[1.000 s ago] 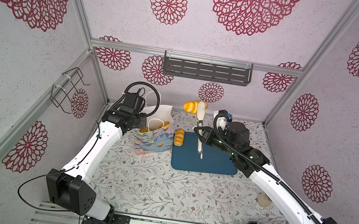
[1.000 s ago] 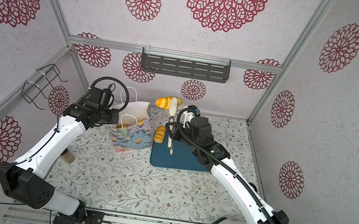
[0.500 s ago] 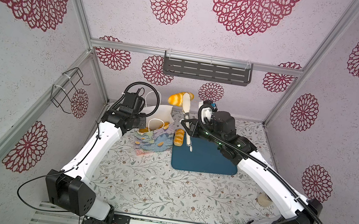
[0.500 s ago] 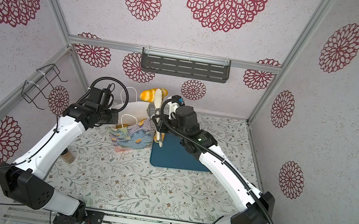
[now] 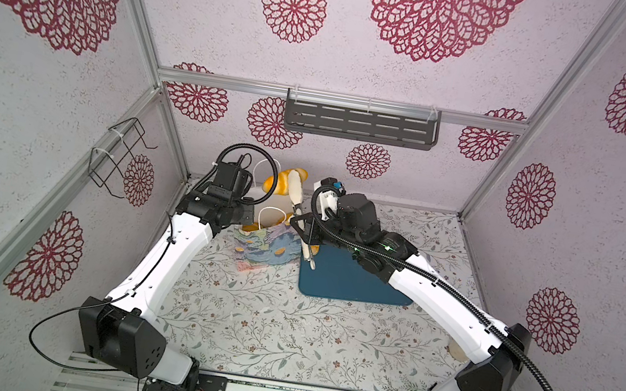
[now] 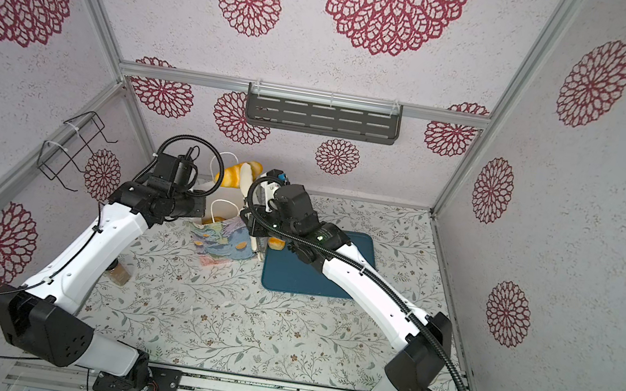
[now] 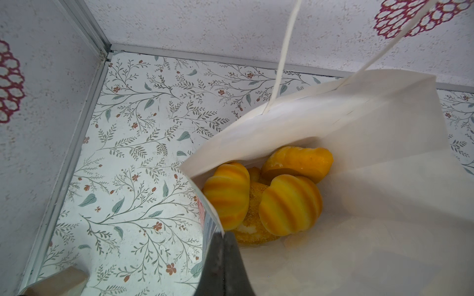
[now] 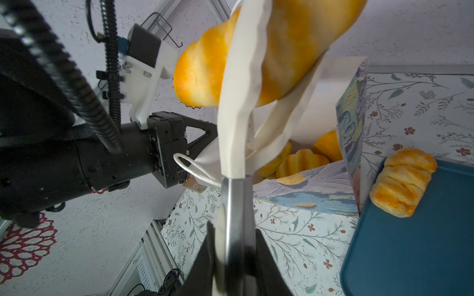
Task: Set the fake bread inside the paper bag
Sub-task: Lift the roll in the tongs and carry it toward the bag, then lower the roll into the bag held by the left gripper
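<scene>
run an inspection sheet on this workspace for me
surface: floral table, teal tray lying flat on it
job's things: paper bag standing open, several breads inside; big loaf raised in the tongs above the bag's mouth; one striped roll lying on the tray
clutter: brown block by the left arm, pale lump behind the right arm, neither identifiable
claws: left claw shut on the paper bag's rim; right claw shut on the tongs
cables: black conduit on each arm, thin cable at the left base
surroundings: flower-print walls, dark shelf, wire rack
</scene>
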{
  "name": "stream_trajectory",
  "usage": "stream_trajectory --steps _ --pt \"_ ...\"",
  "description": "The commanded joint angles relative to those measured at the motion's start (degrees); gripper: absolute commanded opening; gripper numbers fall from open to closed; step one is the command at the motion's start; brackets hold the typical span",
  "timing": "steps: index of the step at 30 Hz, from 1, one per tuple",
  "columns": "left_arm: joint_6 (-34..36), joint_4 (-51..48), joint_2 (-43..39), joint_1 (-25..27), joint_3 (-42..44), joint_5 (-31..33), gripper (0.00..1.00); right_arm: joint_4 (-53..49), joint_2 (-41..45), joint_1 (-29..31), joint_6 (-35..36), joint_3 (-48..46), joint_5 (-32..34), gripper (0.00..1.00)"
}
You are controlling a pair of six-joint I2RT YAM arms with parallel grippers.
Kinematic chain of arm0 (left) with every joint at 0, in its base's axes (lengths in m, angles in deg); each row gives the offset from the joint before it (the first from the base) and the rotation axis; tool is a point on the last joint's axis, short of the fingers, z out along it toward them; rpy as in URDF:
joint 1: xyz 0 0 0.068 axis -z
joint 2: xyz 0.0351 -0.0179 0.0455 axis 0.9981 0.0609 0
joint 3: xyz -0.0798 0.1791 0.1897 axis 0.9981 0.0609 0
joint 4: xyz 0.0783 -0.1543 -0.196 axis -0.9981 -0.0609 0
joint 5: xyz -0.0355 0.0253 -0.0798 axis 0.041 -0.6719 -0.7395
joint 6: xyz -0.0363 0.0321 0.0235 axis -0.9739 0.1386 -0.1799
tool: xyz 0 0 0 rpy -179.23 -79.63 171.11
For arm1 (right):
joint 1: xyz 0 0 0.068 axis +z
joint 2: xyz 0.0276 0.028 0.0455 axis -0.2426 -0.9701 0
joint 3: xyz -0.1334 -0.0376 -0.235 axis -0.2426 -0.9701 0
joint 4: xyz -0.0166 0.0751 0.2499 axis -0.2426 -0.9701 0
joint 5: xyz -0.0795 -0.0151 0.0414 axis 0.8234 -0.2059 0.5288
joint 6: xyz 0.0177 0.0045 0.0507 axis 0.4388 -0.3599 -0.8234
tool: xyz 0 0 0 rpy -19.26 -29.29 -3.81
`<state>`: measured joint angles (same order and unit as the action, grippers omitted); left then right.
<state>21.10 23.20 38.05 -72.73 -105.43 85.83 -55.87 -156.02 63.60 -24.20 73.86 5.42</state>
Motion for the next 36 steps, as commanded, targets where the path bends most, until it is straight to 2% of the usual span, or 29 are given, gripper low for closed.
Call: stream_trajectory --steps 1,34,36 --pt "0.0 0.6 -1.5 0.5 0.4 0.5 0.0 2.4 -0.3 0.8 1.6 3.5 1.8 0.0" --pt "0.1 0.6 -2.1 0.5 0.5 0.9 0.0 -10.4 -9.3 2.6 2.6 11.9 1.9 0.0" --pt "0.1 0.6 -2.2 0.6 0.5 0.8 0.0 -11.4 -9.9 2.6 2.5 12.9 1.9 0.04"
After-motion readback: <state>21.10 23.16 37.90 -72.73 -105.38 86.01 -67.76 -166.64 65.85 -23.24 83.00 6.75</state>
